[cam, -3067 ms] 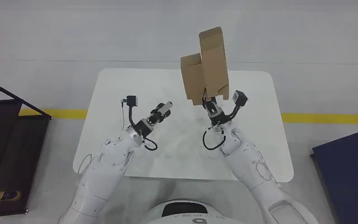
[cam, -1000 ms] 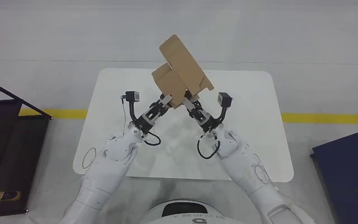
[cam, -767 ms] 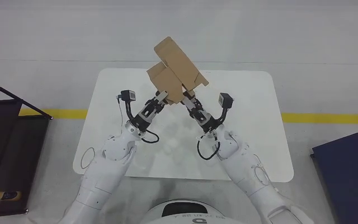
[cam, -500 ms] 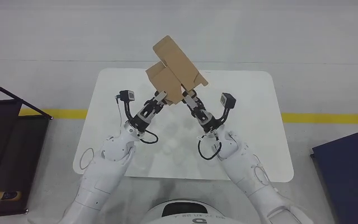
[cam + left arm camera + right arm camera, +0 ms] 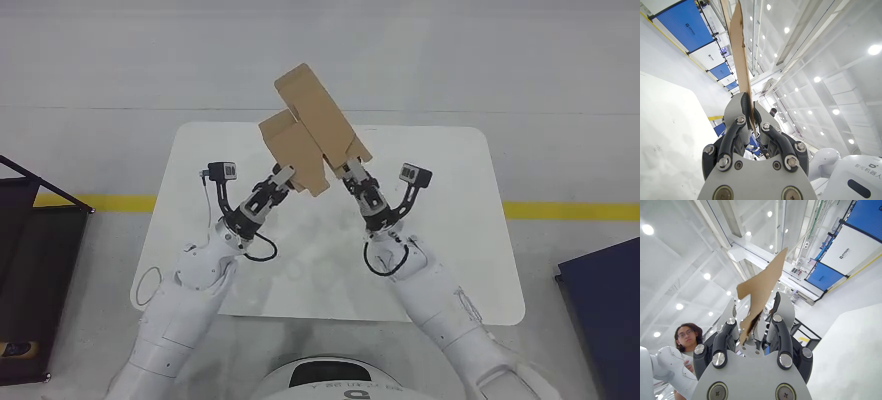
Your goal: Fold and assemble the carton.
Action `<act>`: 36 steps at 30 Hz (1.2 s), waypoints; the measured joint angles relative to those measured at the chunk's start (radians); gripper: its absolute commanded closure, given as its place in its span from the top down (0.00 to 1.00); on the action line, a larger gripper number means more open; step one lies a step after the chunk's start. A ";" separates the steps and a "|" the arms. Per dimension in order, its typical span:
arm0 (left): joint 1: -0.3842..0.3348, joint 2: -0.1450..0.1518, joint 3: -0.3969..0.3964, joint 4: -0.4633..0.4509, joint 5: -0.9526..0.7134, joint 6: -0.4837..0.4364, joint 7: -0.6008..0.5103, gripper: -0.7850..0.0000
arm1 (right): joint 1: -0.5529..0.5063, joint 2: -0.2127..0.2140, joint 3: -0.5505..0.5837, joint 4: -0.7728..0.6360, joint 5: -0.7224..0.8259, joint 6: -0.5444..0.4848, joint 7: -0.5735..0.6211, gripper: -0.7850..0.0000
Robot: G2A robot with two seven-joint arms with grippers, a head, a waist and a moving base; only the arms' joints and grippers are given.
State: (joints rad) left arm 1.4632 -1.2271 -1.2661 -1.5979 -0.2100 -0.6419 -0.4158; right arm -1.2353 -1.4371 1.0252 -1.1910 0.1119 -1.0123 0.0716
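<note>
The flat brown carton [image 5: 311, 125] is held tilted in the air above the back of the white table [image 5: 450, 250]. My left gripper [image 5: 287, 176] is shut on the carton's lower left edge. In the left wrist view its pads [image 5: 745, 103] pinch the thin cardboard sheet [image 5: 738, 56]. My right gripper [image 5: 347, 166] is at the carton's lower right edge. In the right wrist view that gripper [image 5: 755, 299] is open, with a cardboard flap [image 5: 762, 287] standing loose between the spread fingers.
A dark cart [image 5: 25, 250] stands on the floor left of the table, and a blue panel [image 5: 605, 300] lies on the floor to the right. A yellow floor line [image 5: 570, 210] runs behind both.
The right arm swung the carton left and tilted it. My left gripper rose and closed on its lower edge. In the last half second the right wrist turned slightly.
</note>
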 measured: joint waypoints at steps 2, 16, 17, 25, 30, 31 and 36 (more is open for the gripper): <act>0.002 0.000 -0.002 0.001 0.011 -0.006 -0.001 0.00 | -0.005 0.010 0.011 -0.012 0.087 0.000 0.072 0.66; 0.050 0.014 -0.010 -0.025 -0.036 -0.078 -0.120 0.00 | 0.018 0.094 0.171 0.050 0.804 0.247 0.802 0.70; 0.053 0.015 -0.010 -0.028 -0.051 -0.080 -0.134 0.00 | 0.026 0.098 0.181 0.058 0.832 0.271 0.854 0.69; 0.066 0.032 -0.034 -0.018 -0.156 -0.072 -0.287 0.00 | 0.104 0.113 0.219 0.130 0.801 0.355 1.050 0.64; 0.066 0.045 -0.048 -0.017 -0.198 -0.062 -0.406 0.00 | 0.139 0.112 0.190 0.148 0.799 0.456 1.163 0.64; 0.066 0.047 -0.050 -0.017 -0.203 -0.062 -0.422 0.00 | 0.146 0.112 0.187 0.155 0.805 0.471 1.178 0.63; 0.067 0.052 -0.054 -0.011 -0.217 -0.061 -0.455 0.00 | 0.170 0.106 0.175 0.180 0.867 0.537 1.251 0.59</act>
State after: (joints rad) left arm 1.5299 -1.1747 -1.3202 -1.6091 -0.4266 -0.7025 -0.8707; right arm -1.0655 -1.3315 1.2000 -1.0114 0.9789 -0.4751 1.3227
